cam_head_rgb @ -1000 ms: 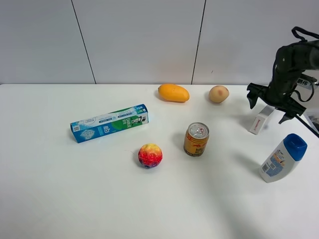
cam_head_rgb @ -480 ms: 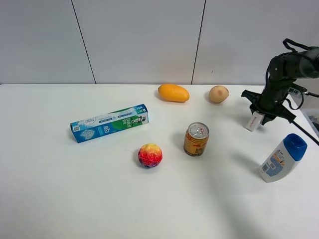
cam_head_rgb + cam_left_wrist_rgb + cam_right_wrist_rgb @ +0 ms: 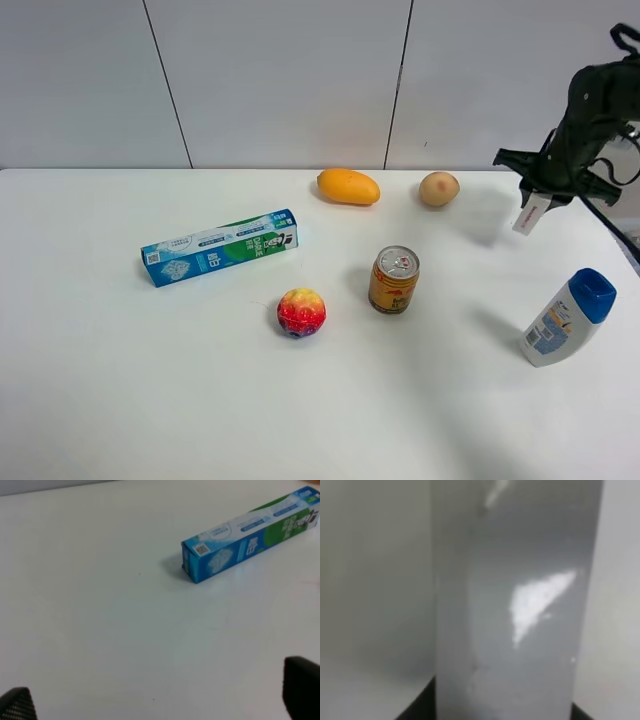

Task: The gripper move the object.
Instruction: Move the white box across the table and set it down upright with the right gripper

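Observation:
My right gripper (image 3: 545, 190) is shut on the white oblong box (image 3: 529, 214) and holds it in the air above the table's far right. The box hangs tilted below the fingers, its end with red lettering downward. In the right wrist view the box's pale side (image 3: 515, 600) fills the middle of the picture, close up and blurred. My left gripper (image 3: 160, 702) is open, with only its two dark fingertips showing at the picture's lower corners above bare table. The left arm is out of the high view.
On the white table (image 3: 120, 380) lie a blue-green toothpaste box (image 3: 220, 246), also in the left wrist view (image 3: 250, 535), a rainbow ball (image 3: 301, 312), a drink can (image 3: 394, 280), a mango (image 3: 348, 186), a peach (image 3: 439, 188) and a white bottle with a blue cap (image 3: 568, 316).
My right gripper closed on the white box and lifted it off the table, moving up and slightly right. Nothing else has moved.

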